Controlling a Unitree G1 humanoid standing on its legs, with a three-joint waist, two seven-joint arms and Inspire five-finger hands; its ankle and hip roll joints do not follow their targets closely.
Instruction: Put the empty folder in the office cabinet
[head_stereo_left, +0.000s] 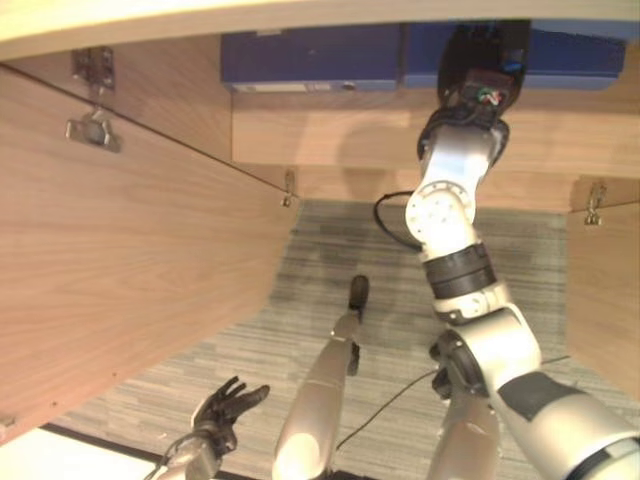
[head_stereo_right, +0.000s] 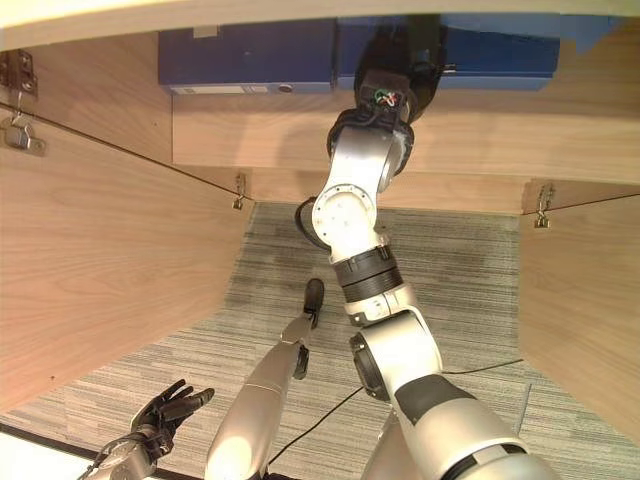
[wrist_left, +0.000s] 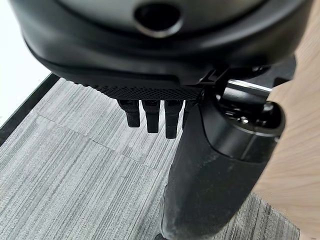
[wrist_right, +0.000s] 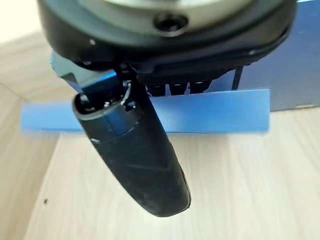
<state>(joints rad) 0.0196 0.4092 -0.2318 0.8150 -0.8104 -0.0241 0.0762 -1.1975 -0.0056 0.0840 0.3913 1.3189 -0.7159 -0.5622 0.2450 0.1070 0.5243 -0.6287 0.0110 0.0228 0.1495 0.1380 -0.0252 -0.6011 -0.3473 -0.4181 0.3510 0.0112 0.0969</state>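
Two open cabinet doors (head_stereo_left: 120, 290) flank the cabinet shelf (head_stereo_right: 300, 140). Left hand (head_stereo_left: 225, 410) hangs low before that shelf, fingers spread, empty. Right hand (head_stereo_right: 395, 75) reaches to the blue folder (wrist_right: 215, 112) lying on the shelf; its grip I cannot tell.

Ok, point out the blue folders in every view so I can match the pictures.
Left eye view: blue folders along the top, inside the cabinet.
Right eye view: same row along the top.
Left wrist view: faces the carpet instead.
Right wrist view: blue band across the middle, past the right hand.
Shared landmark: the wooden shelf under them.
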